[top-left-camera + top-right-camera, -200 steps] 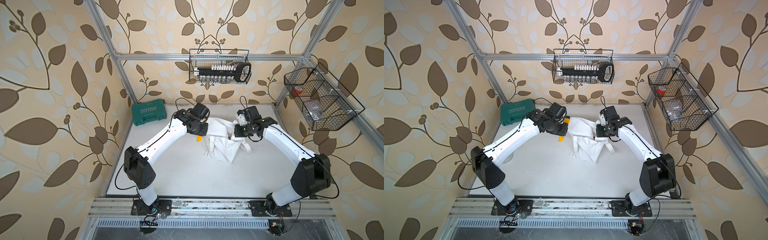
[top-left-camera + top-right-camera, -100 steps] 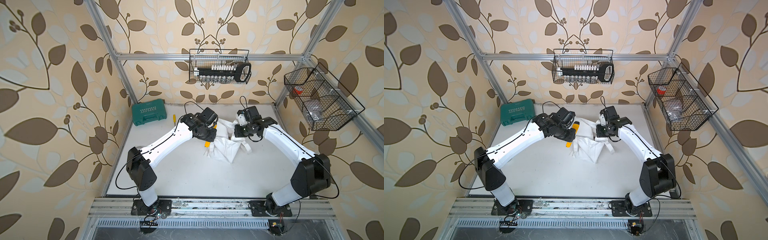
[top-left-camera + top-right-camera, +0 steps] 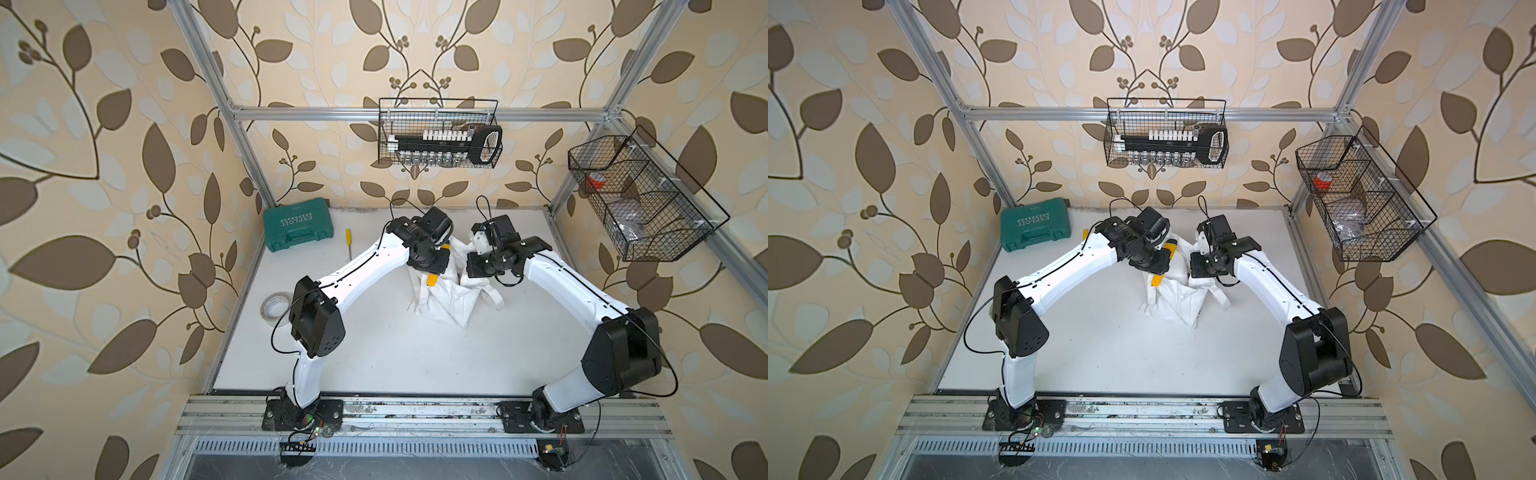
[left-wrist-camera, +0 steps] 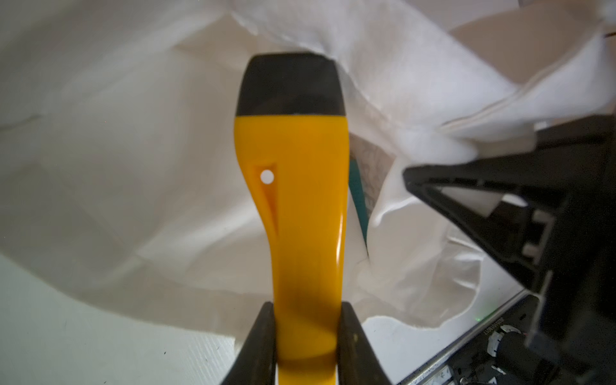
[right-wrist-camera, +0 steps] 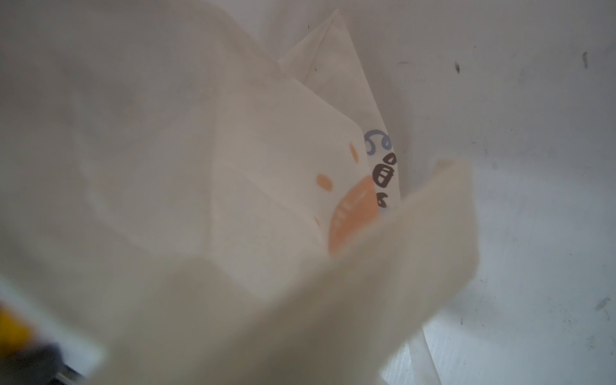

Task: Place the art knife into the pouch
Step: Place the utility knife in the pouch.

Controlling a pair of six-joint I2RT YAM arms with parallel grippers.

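Observation:
The art knife (image 4: 300, 200) has a yellow handle and a black end. My left gripper (image 4: 306, 313) is shut on the handle. In both top views a bit of the knife (image 3: 432, 279) (image 3: 1157, 281) shows under the left gripper (image 3: 430, 266), over the upper part of the white pouch (image 3: 449, 303) (image 3: 1179, 303). The knife's black end points at the folds of the pouch (image 4: 133, 150). My right gripper (image 3: 476, 266) (image 3: 1200, 270) is shut on the pouch's rim and holds it up; its black fingers (image 4: 483, 206) pinch the cloth. In the right wrist view the printed pouch (image 5: 360, 206) covers the jaws.
A green tool case (image 3: 298, 223) lies at the back left, with a yellow screwdriver (image 3: 349, 241) beside it. A tape roll (image 3: 275, 305) sits by the left edge. One wire basket (image 3: 438, 133) hangs on the back wall, another wire basket (image 3: 640, 199) on the right.
My left arm has carried the knife to the right, from beside the pouch to over its raised upper part. The right arm has kept still, holding the rim.

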